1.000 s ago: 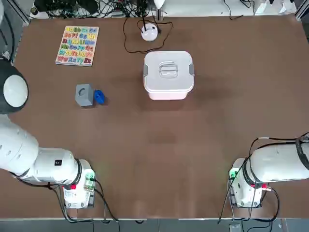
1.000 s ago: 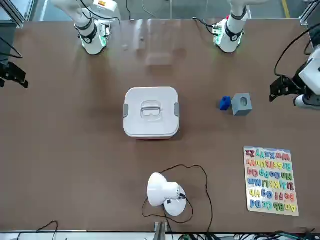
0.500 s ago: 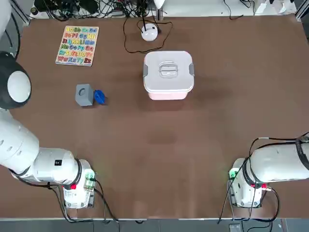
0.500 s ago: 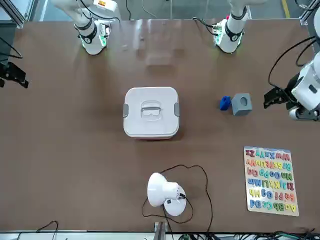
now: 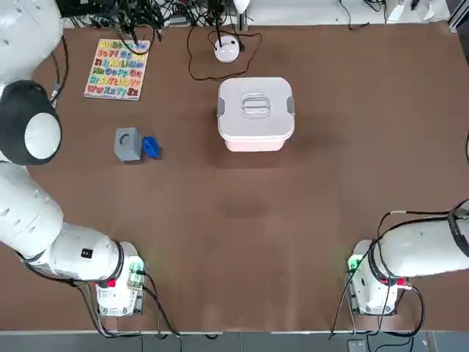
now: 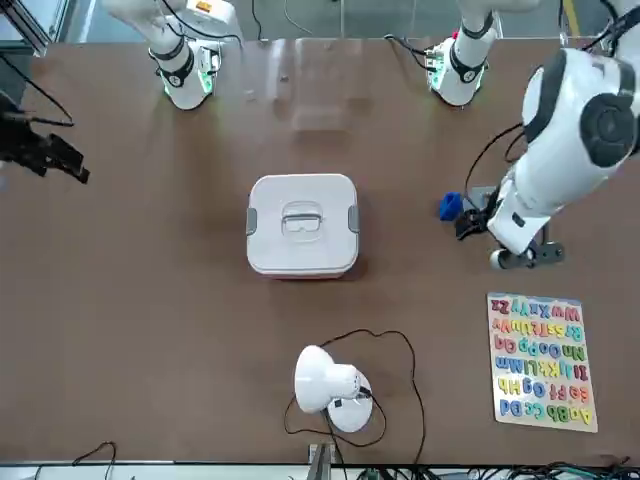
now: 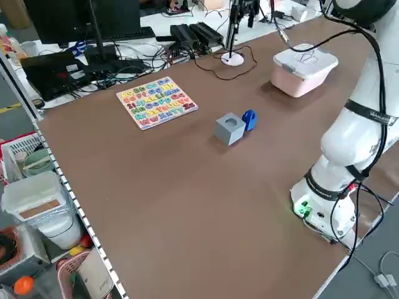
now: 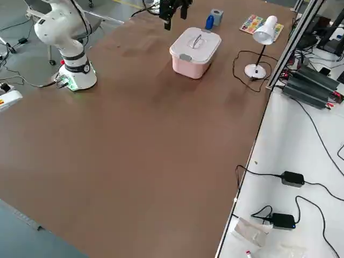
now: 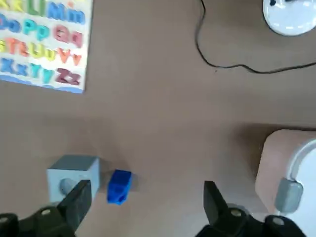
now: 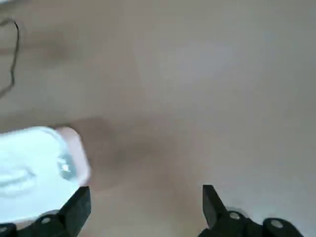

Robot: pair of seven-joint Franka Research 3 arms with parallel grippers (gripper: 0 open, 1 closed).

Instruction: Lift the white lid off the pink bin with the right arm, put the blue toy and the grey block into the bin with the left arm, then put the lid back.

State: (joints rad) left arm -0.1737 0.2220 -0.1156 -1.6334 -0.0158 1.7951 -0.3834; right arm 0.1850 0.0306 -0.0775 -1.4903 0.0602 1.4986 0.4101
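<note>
The white lid [image 5: 256,106] sits closed on the pink bin [image 5: 255,144] at the table's far middle. To its left the grey block [image 5: 127,144] and the blue toy [image 5: 150,147] lie side by side, touching or nearly so. My left gripper [image 9: 145,192] hangs open high above them, with the blue toy [image 9: 118,186] between its fingers in the wrist view; in the front view the left gripper [image 6: 475,222] hides most of the block. My right gripper [image 6: 55,160] hovers open off to the bin's right, empty, with the lid [image 10: 29,168] at its view's edge.
A colourful alphabet puzzle board [image 5: 117,68] lies at the far left. A small round white device [image 5: 227,48] with a looping black cable stands just behind the bin. The arm bases [image 5: 117,286] [image 5: 374,282] stand at the near edge.
My left arm has swung in from the table's left edge to above the block and toy. The right gripper has shifted a little toward the bin. Lid, block and toy have not moved.
</note>
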